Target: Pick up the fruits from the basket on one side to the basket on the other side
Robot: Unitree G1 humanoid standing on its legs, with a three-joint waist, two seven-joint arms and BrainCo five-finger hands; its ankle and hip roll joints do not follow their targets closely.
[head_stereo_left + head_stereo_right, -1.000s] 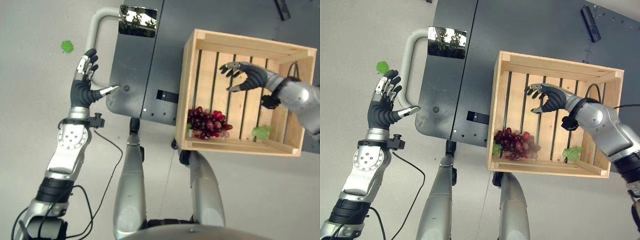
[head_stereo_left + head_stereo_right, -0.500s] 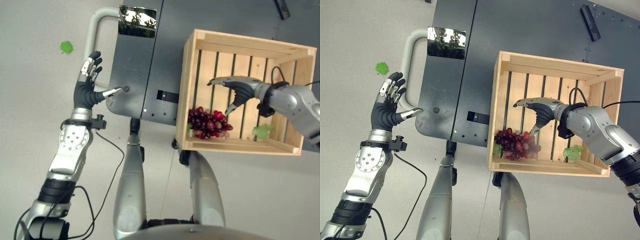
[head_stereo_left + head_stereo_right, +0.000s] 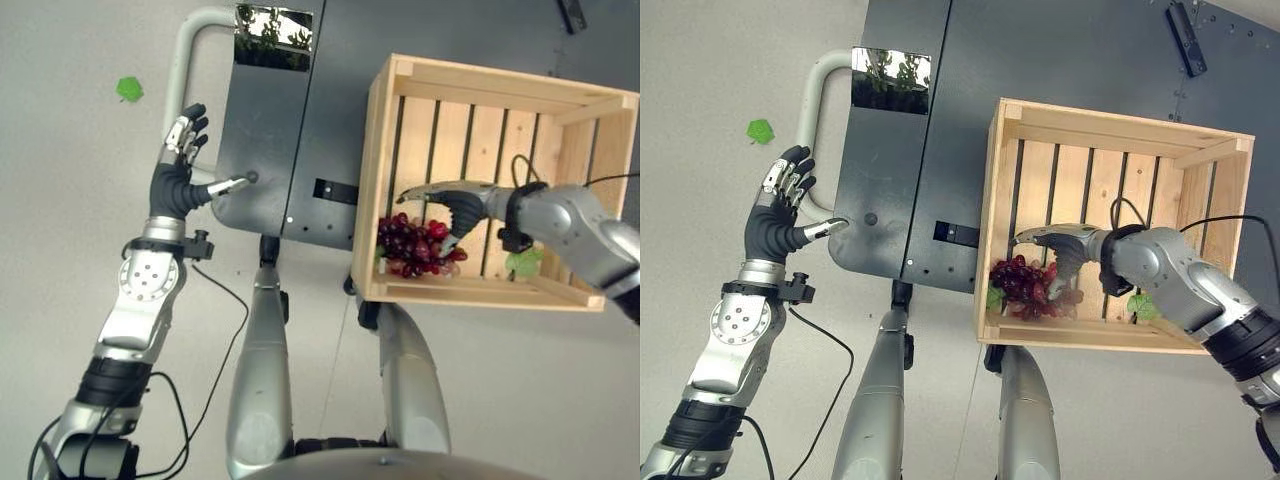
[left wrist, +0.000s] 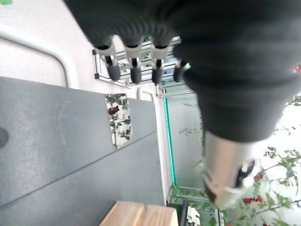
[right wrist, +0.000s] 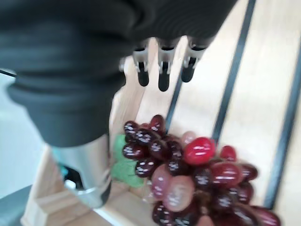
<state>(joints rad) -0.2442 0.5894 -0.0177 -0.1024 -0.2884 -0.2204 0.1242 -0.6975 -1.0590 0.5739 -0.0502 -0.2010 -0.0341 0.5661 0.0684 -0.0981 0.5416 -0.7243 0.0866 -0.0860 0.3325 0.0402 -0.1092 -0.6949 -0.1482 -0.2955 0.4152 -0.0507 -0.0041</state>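
Grey floor holds a dark platform (image 3: 300,120) with a wooden crate (image 3: 470,290) on it; right hand (image 3: 455,205), fingers spread, hovers over grapes (image 3: 415,245). Left hand (image 3: 175,175) open near a leaf (image 3: 128,88).

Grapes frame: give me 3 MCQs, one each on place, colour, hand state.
1. Where does the grape bunch lie?
A. On the floor
B. In the wooden crate, at its near left corner
C. In the left hand

2. What colour are the grapes?
A. Dark red
B. Green
C. Yellow

3. How is the right hand?
A. Closed in a fist
B. Curled round the crate's rim
C. Open above the bunch

Key: 1 B, the bunch rests on the slats by the crate's left wall. 2 A, the right wrist view shows dark red berries. 3 C, the fingers are straight, thumb apart.
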